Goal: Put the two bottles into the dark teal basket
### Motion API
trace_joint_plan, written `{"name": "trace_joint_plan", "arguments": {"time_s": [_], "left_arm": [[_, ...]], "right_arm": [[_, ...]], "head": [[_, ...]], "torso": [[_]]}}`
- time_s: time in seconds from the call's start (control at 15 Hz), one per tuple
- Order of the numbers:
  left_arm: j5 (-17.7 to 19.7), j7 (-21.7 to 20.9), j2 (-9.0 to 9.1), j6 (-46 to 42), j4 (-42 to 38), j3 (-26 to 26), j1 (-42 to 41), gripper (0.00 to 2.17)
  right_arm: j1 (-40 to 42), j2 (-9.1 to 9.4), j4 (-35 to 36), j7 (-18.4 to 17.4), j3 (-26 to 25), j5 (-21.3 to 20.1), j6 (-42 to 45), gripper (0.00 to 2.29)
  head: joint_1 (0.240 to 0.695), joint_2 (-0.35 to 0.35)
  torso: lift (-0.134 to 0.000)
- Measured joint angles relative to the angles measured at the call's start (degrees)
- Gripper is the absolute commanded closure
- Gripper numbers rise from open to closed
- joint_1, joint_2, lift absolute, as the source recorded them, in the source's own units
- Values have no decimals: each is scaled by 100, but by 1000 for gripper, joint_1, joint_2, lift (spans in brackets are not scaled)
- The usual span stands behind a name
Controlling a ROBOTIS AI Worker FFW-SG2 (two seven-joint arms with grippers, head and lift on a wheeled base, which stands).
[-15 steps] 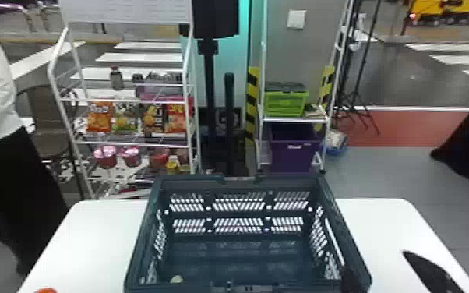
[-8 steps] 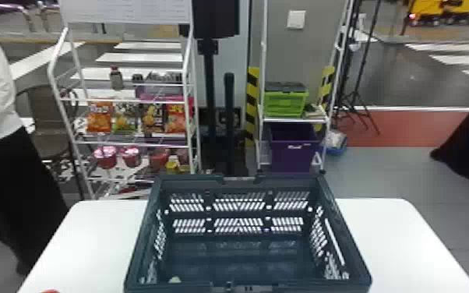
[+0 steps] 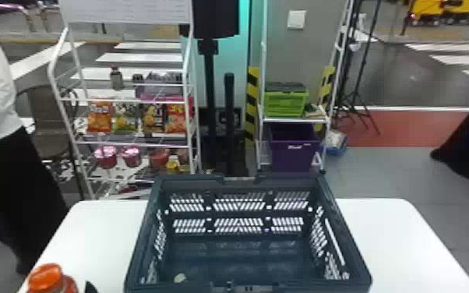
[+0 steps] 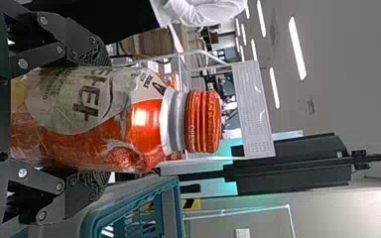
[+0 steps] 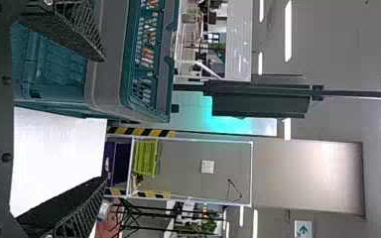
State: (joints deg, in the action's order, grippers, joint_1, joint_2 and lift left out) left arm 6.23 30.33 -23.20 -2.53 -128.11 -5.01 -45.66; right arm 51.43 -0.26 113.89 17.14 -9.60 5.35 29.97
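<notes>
Low at the left of the head view, my left gripper [image 3: 90,287] shows a dark fingertip beside the orange-capped bottle [image 3: 52,278]. In the left wrist view my left gripper [image 4: 104,120] is shut on this bottle [image 4: 141,126], one finger on each side of its body, cap beyond the fingertips. The bottle stands upright, left of the dark teal basket [image 3: 247,263]. A small pale object [image 3: 180,277], too little seen to identify, is inside the basket near the front left. My right gripper [image 5: 104,119] stands open with nothing between its fingers, near the basket [image 5: 54,67].
The basket rests on a white table [image 3: 397,241], its near wall at the head view's bottom edge. Behind stand a snack rack [image 3: 128,144] and another rack holding a green crate [image 3: 286,103] and a purple bin [image 3: 294,156].
The orange-capped bottle has risen further into the head view with my left gripper. My right gripper, seen by the basket's front right a second ago, has moved out of that view.
</notes>
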Motion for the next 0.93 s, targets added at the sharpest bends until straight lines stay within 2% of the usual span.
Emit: {"name": "trace_joint_plan", "arguments": {"time_s": [0.2, 0.47, 0.53, 0.73, 0.87, 0.93], "left_arm": [[-14, 8, -5, 759, -499, 74, 282, 1986], [12, -17, -101, 1259, -893, 58, 986, 1986], [72, -109, -122, 1341, -908, 39, 1178, 1986], [440, -798, -244, 1835, -868, -67, 1966, 1986], [846, -1079, -522, 3094, -841, -440, 2974, 1986], [902, -1274, -549, 3534, -812, -635, 3389, 1986]], "right_arm": [[23, 0, -54, 29, -31, 2, 46, 19], [28, 0, -86, 40, -22, -73, 13, 22], [31, 0, -86, 39, -17, -101, -4, 22], [47, 0, -90, 38, 6, -231, -23, 29], [1, 0, -140, 42, -16, -260, -87, 29], [-8, 0, -162, 48, -31, -261, -92, 33]], "head": [[499, 0], [499, 0], [499, 0], [499, 0], [499, 0], [499, 0]], "torso": [[0], [0], [0], [0], [0], [0]]}}
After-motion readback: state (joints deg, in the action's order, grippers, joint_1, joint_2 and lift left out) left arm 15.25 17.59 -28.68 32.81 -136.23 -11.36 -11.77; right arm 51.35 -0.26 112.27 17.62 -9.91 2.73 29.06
